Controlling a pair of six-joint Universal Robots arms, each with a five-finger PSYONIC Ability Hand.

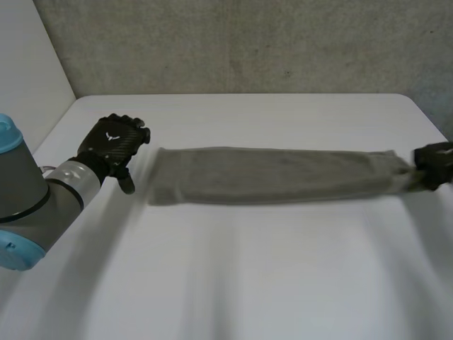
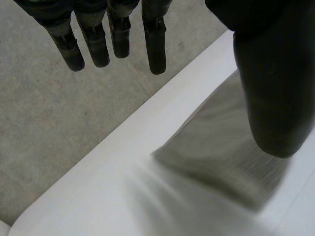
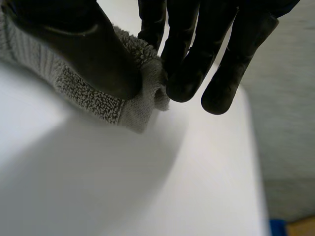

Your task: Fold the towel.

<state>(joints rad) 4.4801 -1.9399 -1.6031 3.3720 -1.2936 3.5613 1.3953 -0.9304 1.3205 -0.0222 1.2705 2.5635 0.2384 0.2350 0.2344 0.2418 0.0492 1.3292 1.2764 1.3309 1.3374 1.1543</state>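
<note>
Towel (image 1: 276, 176) lies as one long narrow band across the desk (image 1: 241, 276), parallel to the far edge and nearer that edge than the near one. It runs from well in from the left edge out to the right edge.

Right hand (image 1: 433, 164) is at the right edge. Its fingers (image 3: 189, 73) and thumb are closed on the towel's end, with the cloth bunched in the pinch. My read: it's anchoring or pulling that end to keep the band taut along its length.

Left hand (image 1: 112, 145) sits just beside the towel's left end, with a small gap showing in the head view. Its fingers (image 2: 156, 46) are loose and apart from the thumb and hold nothing. The thumb hangs over the end of the cloth in the wrist view; can't tell if it touches. It looks placed to take that end for the next fold.

The towel is grey-brown terry with a visible loop pile and a flat-woven hem band at the pinched end. It looks already folded lengthwise: thick, with soft rounded long edges. The left end is square and flat; the right end tapers into the grip. Limp cloth, so it'll sag if lifted by one end only.
</note>
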